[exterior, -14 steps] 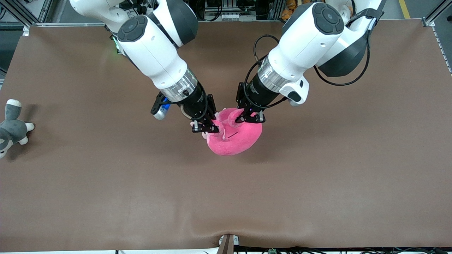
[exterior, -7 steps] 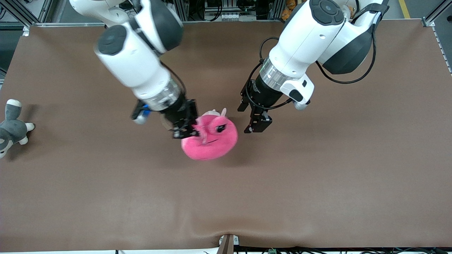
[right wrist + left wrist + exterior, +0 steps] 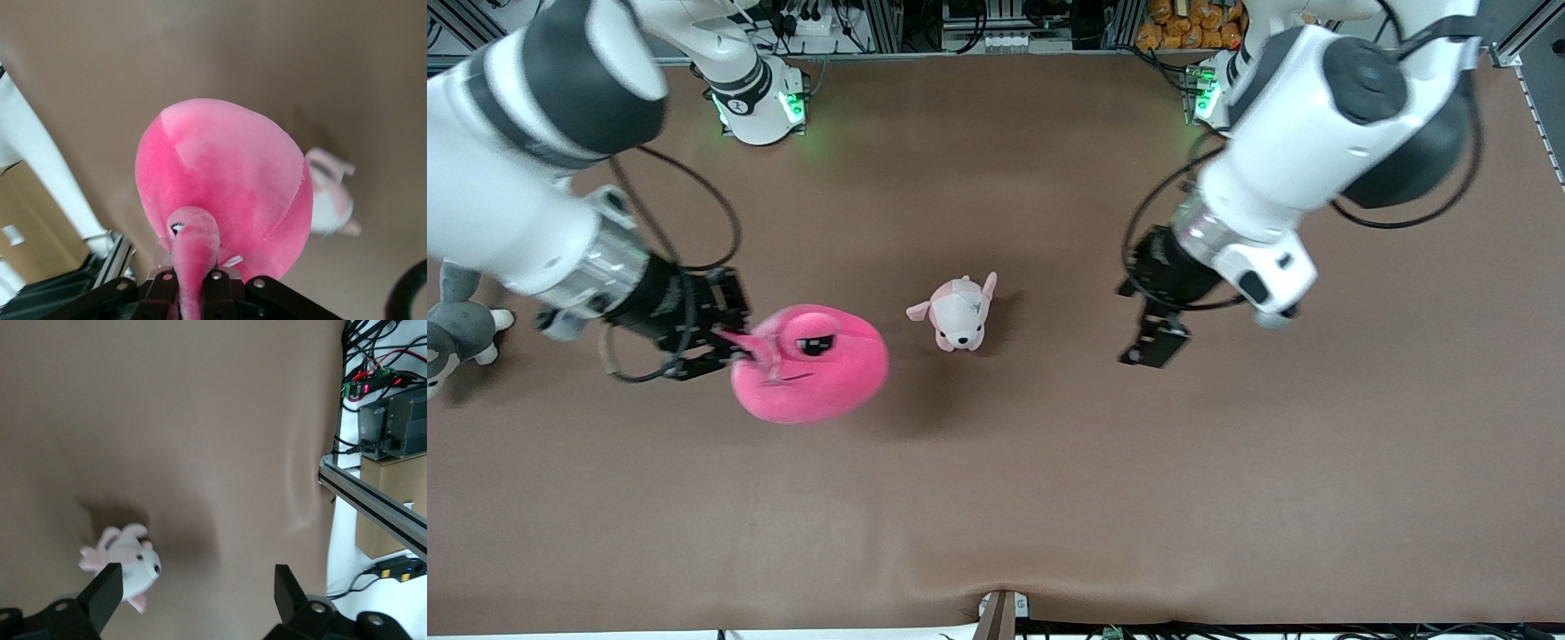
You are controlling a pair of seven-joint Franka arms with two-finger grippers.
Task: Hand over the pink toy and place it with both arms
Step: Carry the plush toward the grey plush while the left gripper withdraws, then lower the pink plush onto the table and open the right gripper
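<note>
The pink toy (image 3: 811, 364), a big round hot-pink plush with black half-closed eyes, hangs above the table toward the right arm's end. My right gripper (image 3: 729, 342) is shut on its stubby nub; in the right wrist view the nub (image 3: 193, 260) is pinched between the fingers and the body (image 3: 227, 180) hangs below. My left gripper (image 3: 1154, 342) is open and empty above the table toward the left arm's end; in the left wrist view its gripper (image 3: 197, 587) shows two fingers wide apart over bare table.
A small pale pink-and-white puppy plush (image 3: 958, 316) lies mid-table between the grippers; it also shows in the left wrist view (image 3: 127, 563). A grey-and-white plush animal (image 3: 454, 324) lies at the right arm's end. The table's front edge has a metal bracket (image 3: 998, 613).
My left gripper let go of the pink toy and drew back toward its own end. My right gripper carried the toy toward the right arm's end, uncovering the puppy plush.
</note>
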